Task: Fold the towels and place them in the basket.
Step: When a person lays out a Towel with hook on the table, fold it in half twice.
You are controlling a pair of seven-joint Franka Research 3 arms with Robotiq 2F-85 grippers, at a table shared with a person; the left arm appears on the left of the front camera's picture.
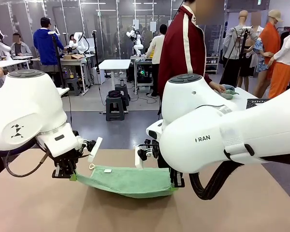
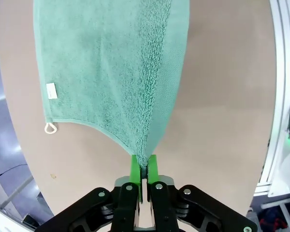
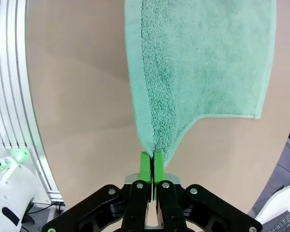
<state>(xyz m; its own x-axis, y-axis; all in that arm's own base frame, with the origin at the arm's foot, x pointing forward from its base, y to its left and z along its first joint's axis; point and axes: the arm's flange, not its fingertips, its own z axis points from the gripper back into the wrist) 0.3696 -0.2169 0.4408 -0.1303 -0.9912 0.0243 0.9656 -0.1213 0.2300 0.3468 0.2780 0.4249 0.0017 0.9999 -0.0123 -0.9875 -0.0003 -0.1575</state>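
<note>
L gripper is clamped tight on one near corner of the towel, nothing but cloth btw the pads. R gripper is pinched shut the same way on the other near corner. Surface under us is a plain tan table, matte, w/ an aluminium frame rail along its edge in both wrist views. Beyond it the room is an open workshop: grey floor, white tables, a black stool, ppl standing farther back. A person in a dark red jacket w/ a white sleeve stripe stands at the far side. Towel sits mid-table btw my two arms, long axis running left-right across the table from one gripper to the other. Its held near edge sags in the middle and the rest spreads away from me toward the far side. White label and pale loop sit at the far corner on my left.
</note>
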